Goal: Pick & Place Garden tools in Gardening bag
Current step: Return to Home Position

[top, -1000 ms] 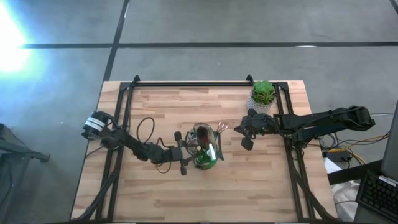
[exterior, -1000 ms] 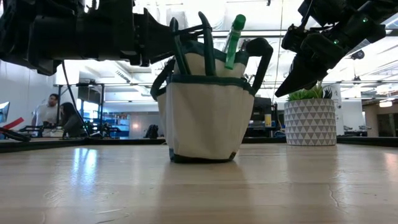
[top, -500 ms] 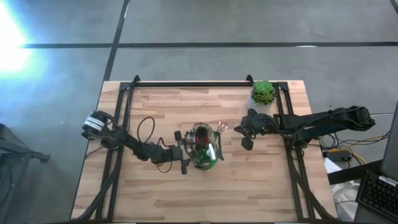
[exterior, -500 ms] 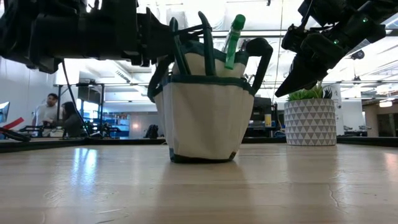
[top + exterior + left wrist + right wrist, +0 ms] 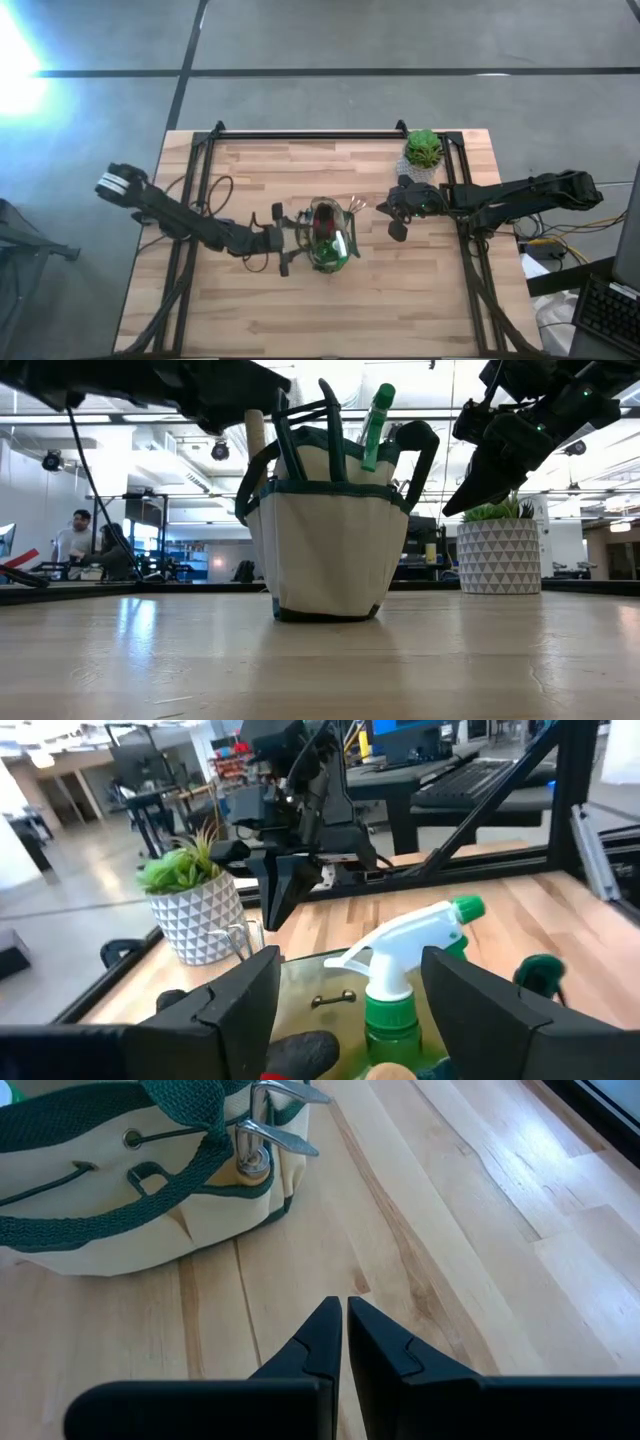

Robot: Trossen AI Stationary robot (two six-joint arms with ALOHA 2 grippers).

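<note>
The gardening bag (image 5: 328, 238) is seen upright at the middle of the high view, on the table (image 5: 300, 310). Every tool in view is held by it: a green spray bottle (image 5: 410, 960) stands in its mouth, and a metal tool (image 5: 272, 1120) is tucked at its side. The packing is judged complete, with only withdrawal of the 2 arms left. The left gripper (image 5: 349, 970) is spread wide just left of the bag. The right gripper (image 5: 343, 1305) is pressed together and empty, right of the bag and below the potted plant (image 5: 423, 152).

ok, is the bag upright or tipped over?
Upright. In the low view the gardening bag sits flat on the table, mouth up, with the green sprayer poking out the top.
</note>
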